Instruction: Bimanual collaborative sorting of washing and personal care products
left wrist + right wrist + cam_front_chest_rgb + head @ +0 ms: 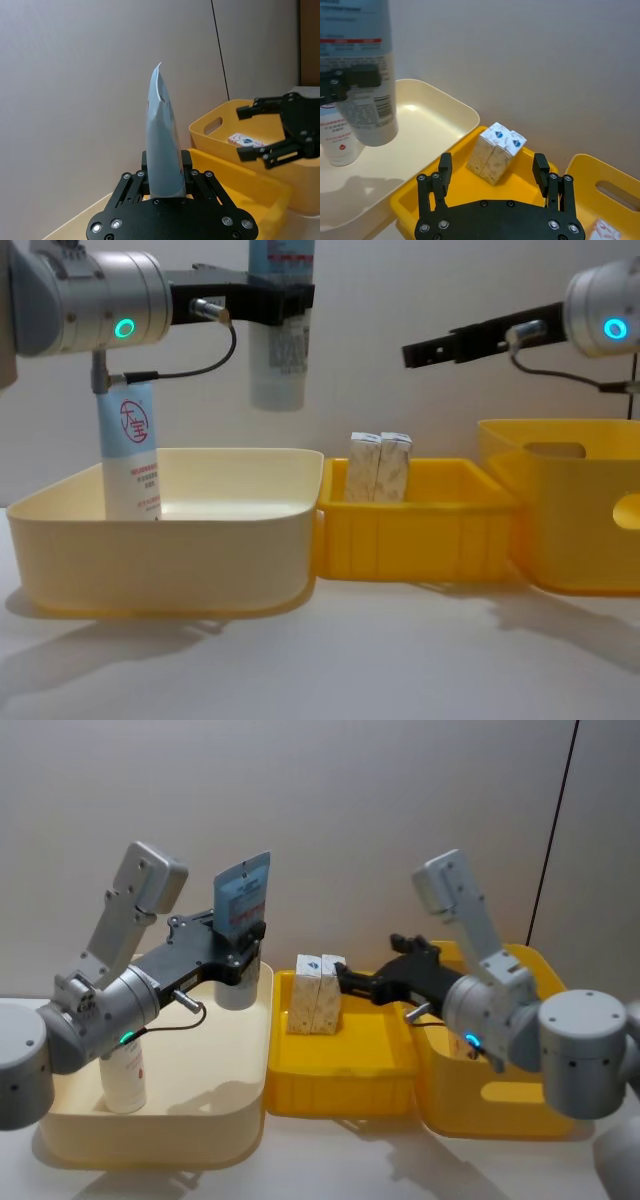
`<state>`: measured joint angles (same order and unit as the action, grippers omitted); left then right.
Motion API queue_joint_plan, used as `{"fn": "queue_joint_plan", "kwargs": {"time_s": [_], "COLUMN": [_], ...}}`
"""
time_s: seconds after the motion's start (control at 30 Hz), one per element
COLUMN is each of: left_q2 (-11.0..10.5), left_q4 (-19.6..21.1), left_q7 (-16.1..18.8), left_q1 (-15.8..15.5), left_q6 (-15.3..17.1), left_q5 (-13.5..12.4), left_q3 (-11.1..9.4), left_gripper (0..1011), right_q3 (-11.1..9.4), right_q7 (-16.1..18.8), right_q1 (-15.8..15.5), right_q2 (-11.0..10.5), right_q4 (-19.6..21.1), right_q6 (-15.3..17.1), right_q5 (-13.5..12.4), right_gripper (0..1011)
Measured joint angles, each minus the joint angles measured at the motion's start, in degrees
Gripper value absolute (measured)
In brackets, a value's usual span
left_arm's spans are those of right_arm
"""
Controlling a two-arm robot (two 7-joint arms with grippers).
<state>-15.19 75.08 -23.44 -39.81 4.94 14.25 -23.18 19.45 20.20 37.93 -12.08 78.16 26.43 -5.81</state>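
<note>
Left end effector [240, 938] in head view clamps a tube [243, 895] above the cream bin [210, 1060]. Right wrist view: right end effector [492, 162], spread open, faces the cartons [502, 142]. Chest view: the tube hangs high; released, it could topple the standing tube [130, 455].

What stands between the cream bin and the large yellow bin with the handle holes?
A smaller yellow bin, holding two upright cream cartons side by side; the chest view shows this plainly.
</note>
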Motion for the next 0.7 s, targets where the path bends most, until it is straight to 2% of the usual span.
{"fn": "queue_joint_plan", "kwargs": {"time_s": [0.4, 0.7], "left_q2": [0.38, 0.51], "left_q4": [-0.02, -0.12], "left_q7": [0.07, 0.29], "left_q1": [-0.49, -0.63], "left_q6": [-0.71, -0.63], "left_q5": [-0.35, -0.80], "left_q3": [0.07, 0.06], "left_gripper": [323, 323], "right_q3": [4.32, 5.41], "right_q7": [5.35, 8.25], "right_q1": [2.80, 3.75], "right_q2": [0.82, 1.72], "right_q4": [-4.83, -6.77], "right_q6": [-2.36, -3.14], "right_q5": [0.01, -1.71], "right_gripper": [1001, 1001]}}
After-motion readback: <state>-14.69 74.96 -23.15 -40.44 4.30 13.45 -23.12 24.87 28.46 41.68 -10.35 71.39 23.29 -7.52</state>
